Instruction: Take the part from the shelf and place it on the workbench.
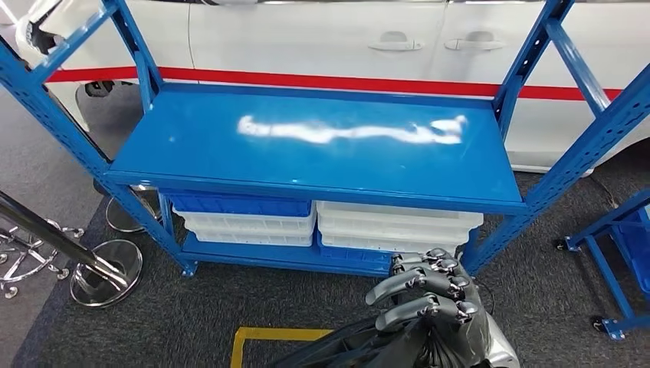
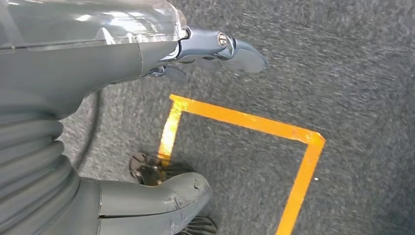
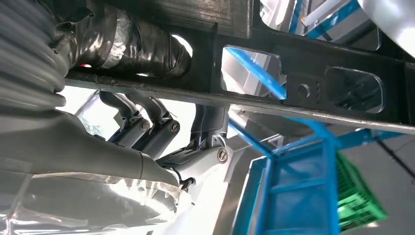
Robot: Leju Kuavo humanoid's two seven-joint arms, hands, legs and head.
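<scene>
While the robot faces the blue shelf point(image 1: 322, 146), the stock reads as follows.

Shelf: blue metal frame with perforated uprights; top board bare apart from a white glare streak. Lower level holds stacked white bins point(image 1: 398, 226) on the right and a blue bin point(image 1: 241, 205) over white ones on the left.

Part point(image 3: 313, 68): a long black plate with rounded cut-out windows and small holes, seen in the right wrist view lying across the right hand's curled fingers. In the head view dark material point(image 1: 368, 349) sits low in front of the body, under and beside the same hand; whether this is the same part cannot be told.

Right hand point(image 1: 429, 295): low, just in front of the shelf's lower right corner, fingers curled around the part.

Left hand point(image 2: 215, 51): hanging above grey carpet, fingers extended and apart from the thumb point(image 2: 161, 200), nothing between them.

Floor: grey carpet with a yellow taped outline point(image 2: 244, 122); its corner also shows near the robot in the head view.

Surroundings: white car point(image 1: 345, 46) with a red stripe behind the shelf; chrome stand bases point(image 1: 107, 272) to the left; a second blue frame on castors point(image 1: 613, 268) to the right; a green crate point(image 3: 362, 196) in the right wrist view.
</scene>
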